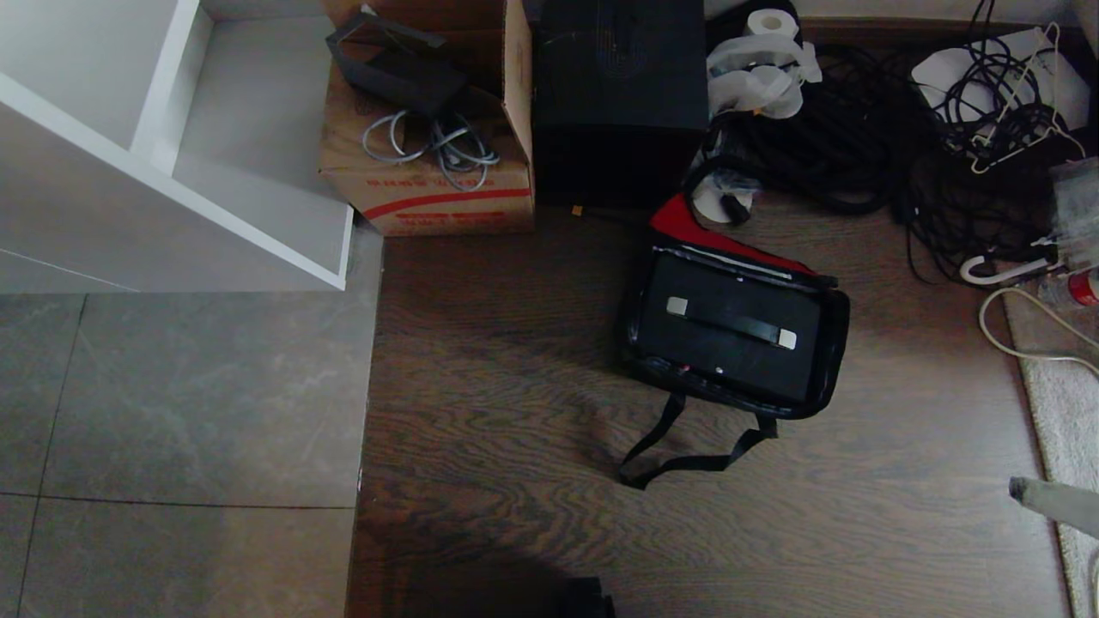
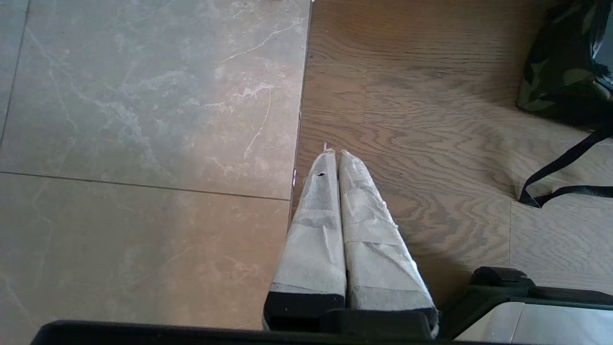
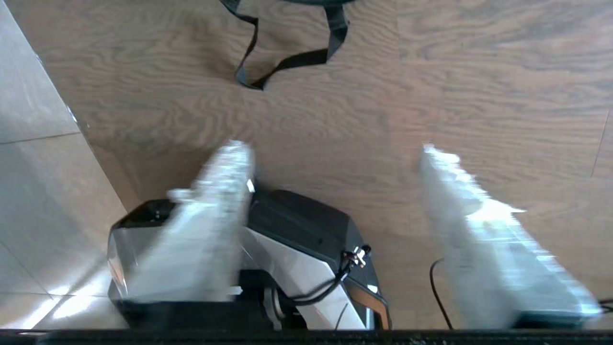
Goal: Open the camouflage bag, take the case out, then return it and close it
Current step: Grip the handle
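The camouflage bag (image 1: pixel 834 343) stands open on the wooden floor right of centre, its red lid panel (image 1: pixel 687 225) folded back. The black case (image 1: pixel 713 352) sits inside it, its flat handle (image 1: pixel 730 322) on top. The bag's black strap (image 1: pixel 678 451) trails toward me. My right gripper (image 3: pixel 334 147) is open over bare floor short of the strap (image 3: pixel 287 52), holding nothing; one fingertip (image 1: pixel 1026 491) shows at the head view's lower right edge. My left gripper (image 2: pixel 336 153) is shut and empty, parked over the tile-wood seam, with the bag (image 2: pixel 555 72) far off to its side.
Behind the bag stand a brown cardboard carton (image 1: pixel 429 184) and a tall plain black box (image 1: pixel 618 94). Tangled cables (image 1: pixel 859 129) and paper rolls fill the back right. A white shelf unit (image 1: pixel 172 146) is at the left, a pale rug (image 1: pixel 1065 403) at the right. My base (image 3: pixel 297 258) lies under the right gripper.
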You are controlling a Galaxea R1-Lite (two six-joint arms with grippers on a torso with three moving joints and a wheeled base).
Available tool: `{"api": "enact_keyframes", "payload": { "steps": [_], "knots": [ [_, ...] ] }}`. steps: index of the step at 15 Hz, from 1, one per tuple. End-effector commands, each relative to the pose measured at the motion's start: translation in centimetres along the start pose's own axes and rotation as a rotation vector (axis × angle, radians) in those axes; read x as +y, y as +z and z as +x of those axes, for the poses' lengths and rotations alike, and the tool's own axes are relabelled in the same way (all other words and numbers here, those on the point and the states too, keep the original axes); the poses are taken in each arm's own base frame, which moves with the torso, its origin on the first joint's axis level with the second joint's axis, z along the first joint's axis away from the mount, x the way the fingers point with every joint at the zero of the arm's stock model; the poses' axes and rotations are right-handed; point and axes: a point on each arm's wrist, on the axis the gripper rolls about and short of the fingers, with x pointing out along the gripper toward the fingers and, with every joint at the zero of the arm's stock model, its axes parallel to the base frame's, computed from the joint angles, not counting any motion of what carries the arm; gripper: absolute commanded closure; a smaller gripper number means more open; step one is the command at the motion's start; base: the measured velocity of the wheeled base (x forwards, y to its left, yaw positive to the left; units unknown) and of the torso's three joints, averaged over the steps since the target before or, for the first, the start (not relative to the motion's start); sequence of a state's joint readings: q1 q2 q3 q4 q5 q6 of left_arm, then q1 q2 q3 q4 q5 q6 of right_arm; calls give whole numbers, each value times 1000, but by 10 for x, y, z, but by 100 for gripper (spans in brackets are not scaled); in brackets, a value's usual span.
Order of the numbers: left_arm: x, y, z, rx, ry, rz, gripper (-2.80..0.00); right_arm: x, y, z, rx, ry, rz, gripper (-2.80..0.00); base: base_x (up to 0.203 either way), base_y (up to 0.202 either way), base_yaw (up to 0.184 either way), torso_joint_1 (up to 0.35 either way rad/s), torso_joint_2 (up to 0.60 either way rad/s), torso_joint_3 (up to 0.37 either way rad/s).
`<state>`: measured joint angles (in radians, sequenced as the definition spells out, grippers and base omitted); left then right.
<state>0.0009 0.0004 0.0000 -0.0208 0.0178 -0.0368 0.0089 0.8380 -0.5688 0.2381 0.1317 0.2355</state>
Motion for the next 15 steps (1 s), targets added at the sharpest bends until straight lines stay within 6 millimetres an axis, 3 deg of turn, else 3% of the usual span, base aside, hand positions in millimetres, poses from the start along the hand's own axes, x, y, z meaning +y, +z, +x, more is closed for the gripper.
{"api": "enact_keyframes", "payload": {
  "steps": [1, 5, 10, 13, 15],
  "knots": [
    [0, -3, 1, 8, 2, -1, 0, -2, -10, -5, -7, 2, -1, 0, 0, 0, 0, 0, 0, 0],
    [0, -3, 1, 8, 1, -1, 0, -3, -21, -14, -27, 7, -1, 0, 0, 0, 0, 0, 0, 0],
    [0, -3, 1, 8, 2, -1, 0, -9, -56, -30, -46, 4, 19, 0, 0, 0, 0, 0, 0, 0],
    [0, -3, 1, 8, 2, -1, 0, -13, -74, -36, 52, -26, 120, 0, 0, 0, 0, 0, 0, 0],
    [0, -3, 1, 10, 2, -1, 0, -14, -76, -35, 80, -33, 143, 0, 0, 0, 0, 0, 0, 0]
  ]
}}
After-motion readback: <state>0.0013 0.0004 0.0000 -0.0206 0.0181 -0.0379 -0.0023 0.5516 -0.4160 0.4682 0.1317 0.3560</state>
